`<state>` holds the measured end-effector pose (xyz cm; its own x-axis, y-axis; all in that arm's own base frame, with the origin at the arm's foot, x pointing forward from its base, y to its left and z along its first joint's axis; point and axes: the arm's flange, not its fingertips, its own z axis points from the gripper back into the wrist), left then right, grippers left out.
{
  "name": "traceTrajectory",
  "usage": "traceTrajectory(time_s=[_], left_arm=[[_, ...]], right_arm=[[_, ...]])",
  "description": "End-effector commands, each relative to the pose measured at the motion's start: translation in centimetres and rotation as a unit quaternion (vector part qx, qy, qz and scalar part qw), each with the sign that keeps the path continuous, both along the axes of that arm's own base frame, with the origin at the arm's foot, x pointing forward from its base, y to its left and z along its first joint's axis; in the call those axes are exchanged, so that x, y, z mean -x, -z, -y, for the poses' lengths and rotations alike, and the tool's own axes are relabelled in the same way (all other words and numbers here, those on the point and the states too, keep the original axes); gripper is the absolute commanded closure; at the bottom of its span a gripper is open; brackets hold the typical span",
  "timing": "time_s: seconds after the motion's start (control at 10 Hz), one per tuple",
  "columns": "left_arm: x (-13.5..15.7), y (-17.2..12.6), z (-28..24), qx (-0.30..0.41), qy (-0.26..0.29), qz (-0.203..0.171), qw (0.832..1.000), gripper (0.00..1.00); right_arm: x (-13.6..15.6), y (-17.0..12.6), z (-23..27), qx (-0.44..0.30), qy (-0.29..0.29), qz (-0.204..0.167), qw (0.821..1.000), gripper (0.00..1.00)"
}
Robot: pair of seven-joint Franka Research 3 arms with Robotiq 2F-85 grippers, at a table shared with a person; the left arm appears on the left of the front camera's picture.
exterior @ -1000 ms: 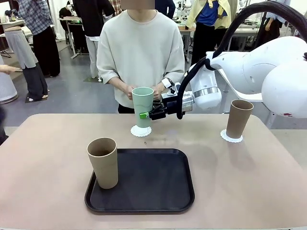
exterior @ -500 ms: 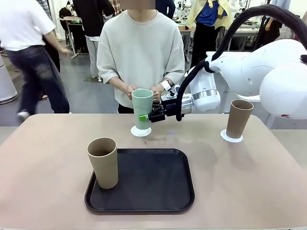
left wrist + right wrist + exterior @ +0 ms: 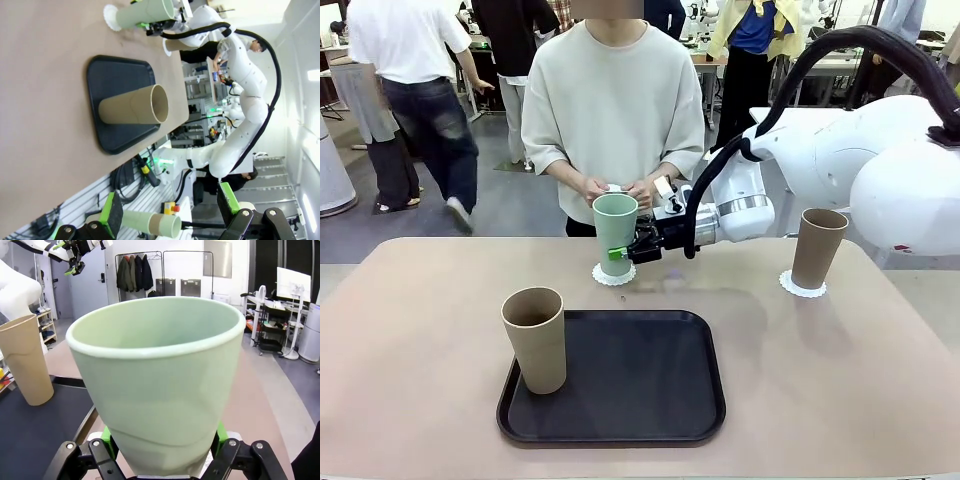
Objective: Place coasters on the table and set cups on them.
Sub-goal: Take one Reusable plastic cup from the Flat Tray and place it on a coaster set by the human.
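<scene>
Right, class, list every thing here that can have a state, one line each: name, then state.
Pale mint green tapered cup: upright, gripped, over the middle lacy white paper doily; contact unclear.
Right claw: shut on the mint cup.
Left claw: open, empty.
Near tan-brown tapered cup: upright on the black rounded tray, no doily beneath.
Far tan-brown cup: upright on the right-hand white doily.

Front camera's on the robot's side, looking across the table [image 3: 840,380] at the person [image 3: 613,110] opposite. Left wrist camera hangs well back, rolled sideways, the tray [image 3: 120,75] large in its view. Right wrist camera is jammed right up against the green cup [image 3: 155,385]. All three share that cup and the tan cup [image 3: 534,340] on the tray.
</scene>
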<state>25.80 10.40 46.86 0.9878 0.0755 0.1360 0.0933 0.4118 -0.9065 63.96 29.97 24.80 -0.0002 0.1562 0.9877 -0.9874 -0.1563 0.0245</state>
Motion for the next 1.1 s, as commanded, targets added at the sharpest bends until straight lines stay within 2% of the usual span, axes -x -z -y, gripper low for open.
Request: traceTrajectory(time_s=[0.0,0.5,1.0], left_arm=[[0.1,-0.1,-0.1,0.006,0.001,0.005,1.0,0.0],[0.1,-0.1,-0.1,0.006,0.001,0.005,1.0,0.0],[0.1,-0.1,-0.1,0.006,0.001,0.005,1.0,0.0]], right_arm=[[-1.0,0.5,-0.7,-0.009,0.012,0.009,1.0,0.17],[-2.4,1.5,-1.4,-0.012,0.018,-0.013,1.0,0.17],[-2.6,1.6,-1.3,-0.009,0.022,-0.016,1.0,0.17]])
